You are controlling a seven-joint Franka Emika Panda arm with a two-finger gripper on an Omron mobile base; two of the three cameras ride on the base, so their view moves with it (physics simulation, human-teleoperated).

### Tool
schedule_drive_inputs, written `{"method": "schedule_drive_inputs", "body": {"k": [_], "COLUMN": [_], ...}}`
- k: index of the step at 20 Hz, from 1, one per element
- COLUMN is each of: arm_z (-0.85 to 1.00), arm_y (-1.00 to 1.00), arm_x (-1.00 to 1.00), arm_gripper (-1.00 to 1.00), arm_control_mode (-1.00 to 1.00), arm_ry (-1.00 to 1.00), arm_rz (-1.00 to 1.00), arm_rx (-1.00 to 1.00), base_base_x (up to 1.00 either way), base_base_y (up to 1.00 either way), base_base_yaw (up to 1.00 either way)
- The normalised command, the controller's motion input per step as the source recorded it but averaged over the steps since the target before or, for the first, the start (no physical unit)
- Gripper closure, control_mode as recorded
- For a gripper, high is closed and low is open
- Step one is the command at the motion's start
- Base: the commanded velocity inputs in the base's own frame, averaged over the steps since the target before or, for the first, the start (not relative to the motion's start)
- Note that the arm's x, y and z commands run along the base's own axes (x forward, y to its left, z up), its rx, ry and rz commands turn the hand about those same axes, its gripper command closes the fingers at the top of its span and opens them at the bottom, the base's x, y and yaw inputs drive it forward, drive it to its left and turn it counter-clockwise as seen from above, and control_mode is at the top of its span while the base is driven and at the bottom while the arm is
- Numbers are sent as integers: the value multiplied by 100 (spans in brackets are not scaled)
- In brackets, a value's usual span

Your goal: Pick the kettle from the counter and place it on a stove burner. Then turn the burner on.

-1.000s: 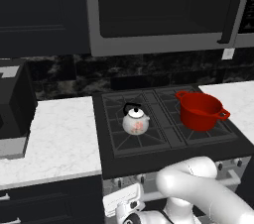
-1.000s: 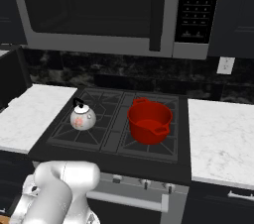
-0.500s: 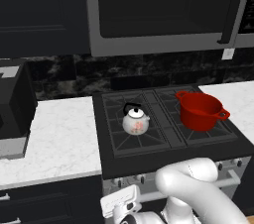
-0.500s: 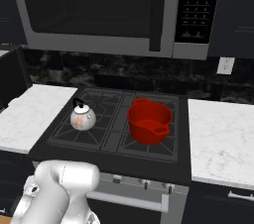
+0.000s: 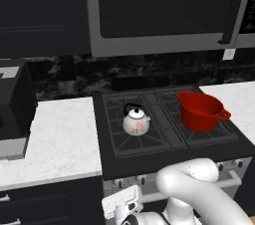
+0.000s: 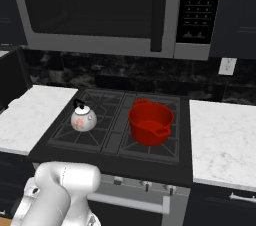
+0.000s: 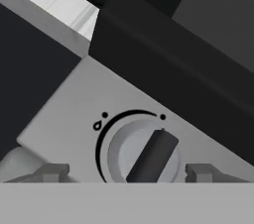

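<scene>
Counting one kettle; one pot

Kettle upright on front-left burner

knob sits off-centre between the gripper fingertips, nearer the right one, a gap either side of its dark bar, nothing in between. jaws spread wide. the cooktop's front edge overhangs just above the knob panel. up top, kettle fills the front-left burner; red pot blocks the right grate. counter left of the cooktop is open up to the black appliance.
</scene>
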Motion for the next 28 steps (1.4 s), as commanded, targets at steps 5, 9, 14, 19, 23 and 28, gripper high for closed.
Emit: {"method": "schedule_drive_inputs", "body": {"k": [5,9,14,19,23,28], "arm_z": [21,33,30,7,-26,-29], "arm_y": [0,0,-3,-20,-12,-7], "arm_x": [0,0,0,0,3,6], "arm_gripper": [-100,-100,-100,-100,-100,-100], "arm_control_mode": [-100,-100,-100,-100,-100,-100], "arm_ry": [0,0,1,4,9,12], "arm_rz": [0,0,0,0,2,3], "arm_rx": [0,10,24,25,1,0], "base_base_x": [0,0,0,0,0,0], "base_base_y": [0,0,0,0,0,0], "base_base_yaw": [0,0,0,0,0,0]}}
